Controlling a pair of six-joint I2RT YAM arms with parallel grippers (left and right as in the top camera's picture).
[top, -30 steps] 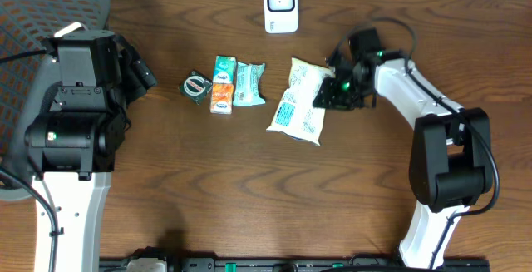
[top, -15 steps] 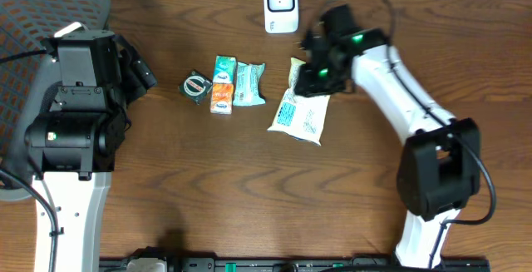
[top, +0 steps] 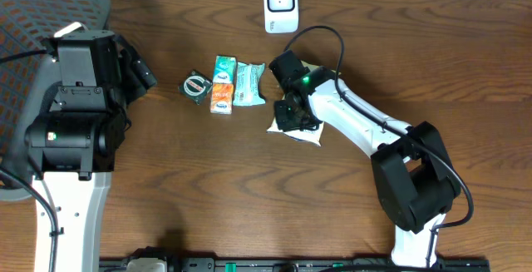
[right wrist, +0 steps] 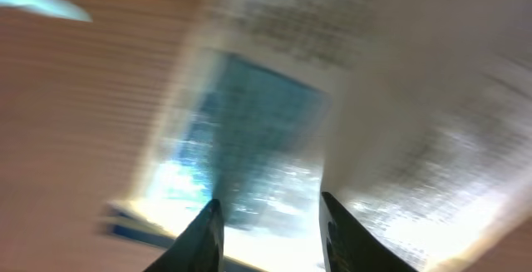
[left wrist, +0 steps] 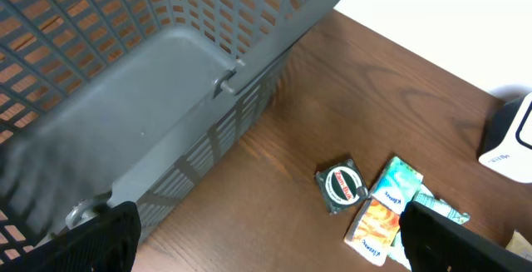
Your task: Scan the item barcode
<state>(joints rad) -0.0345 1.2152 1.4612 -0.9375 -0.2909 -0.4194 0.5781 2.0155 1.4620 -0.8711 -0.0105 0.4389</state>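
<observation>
White and blue plastic film forms the flat snack pouch (top: 306, 132), the item to be scanned. It lies face up on the brown wooden table (top: 208, 189), right of centre and just beside a small row of packets (top: 226, 85).

We judge the pouch light, soft and crinkly. It is likely to sag and bend when lifted, and its glossy skin may slip between hard pads. A sealed end or side seam, where the film is doubled and flat, looks the surest place to pinch. The puffed middle would yield.

Its long axis runs from the far edge of the table toward the near edge, slightly slanted. The far end points roughly at the white upright barcode scanner (top: 281, 6). We cannot tell where the barcode sits.

The right gripper (top: 291, 114) hovers over the pouch's left half. In the blurred wrist view its fingers (right wrist: 208, 234) stand partly apart with the blue panel of the pouch (right wrist: 266, 114) showing between them and nothing pinched.

The left gripper (left wrist: 270, 251) waits beside the grey mesh basket (left wrist: 166, 72), jaws spread wide and empty.
</observation>
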